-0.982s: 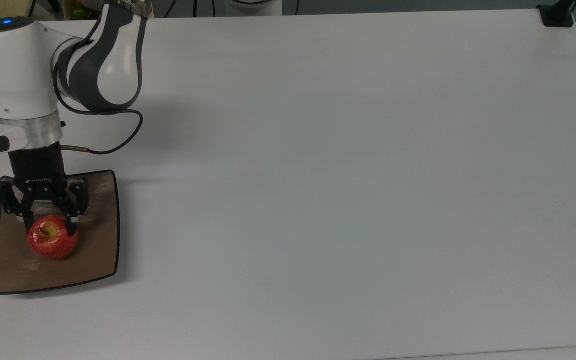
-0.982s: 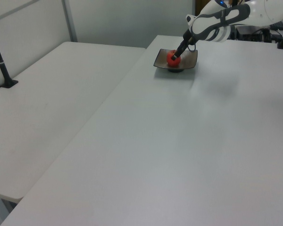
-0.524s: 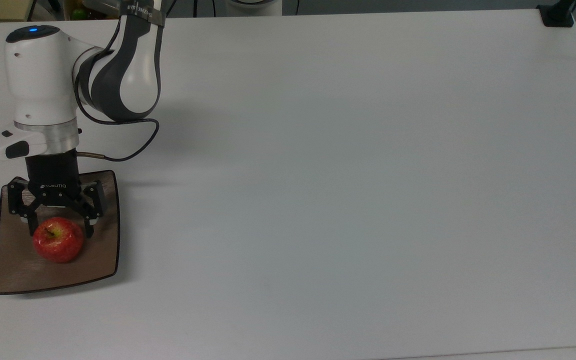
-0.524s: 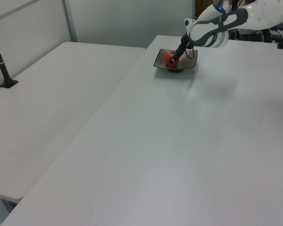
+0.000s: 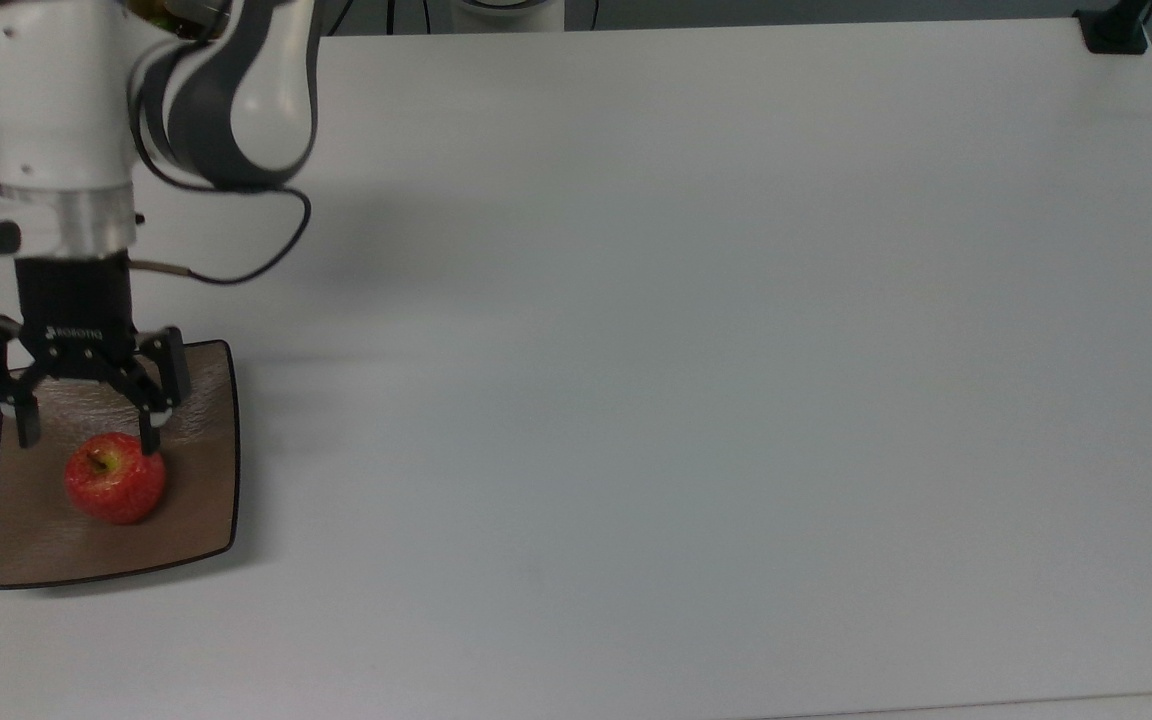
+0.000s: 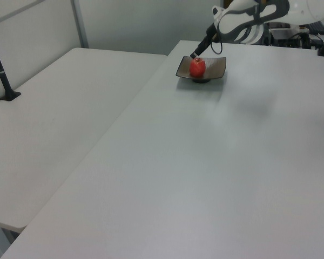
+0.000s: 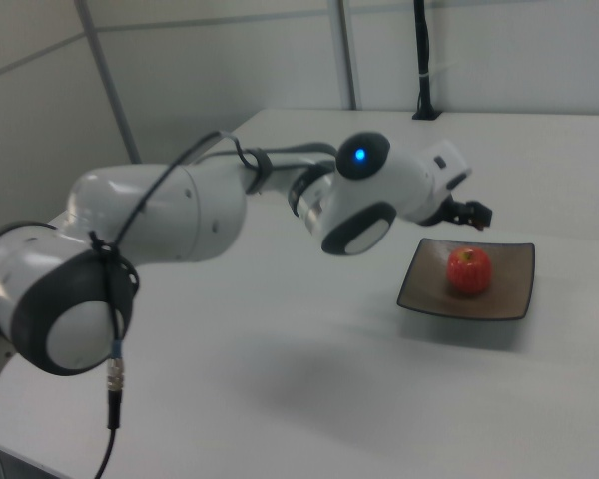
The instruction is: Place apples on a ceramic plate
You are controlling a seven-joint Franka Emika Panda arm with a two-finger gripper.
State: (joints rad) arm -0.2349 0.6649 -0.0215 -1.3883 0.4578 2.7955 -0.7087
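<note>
A red apple with a yellow-green patch at its stem rests upright on the square tan-brown ceramic plate, near the top view's left edge. My gripper hangs open just above the apple, its two black fingers spread wider than the fruit and holding nothing. In the left view the apple sits in the plate at the table's far end, with the gripper raised above it. The right view shows the apple on the plate and the gripper a little above it.
The white table stretches bare to the top view's right. A black clamp mount sits at its far right corner. In the left view a second white table adjoins, with a black post on it.
The gripper's fingers, close around the apple a second ago, have spread and risen off it. The apple stays on the plate, and the arm has drawn upward.
</note>
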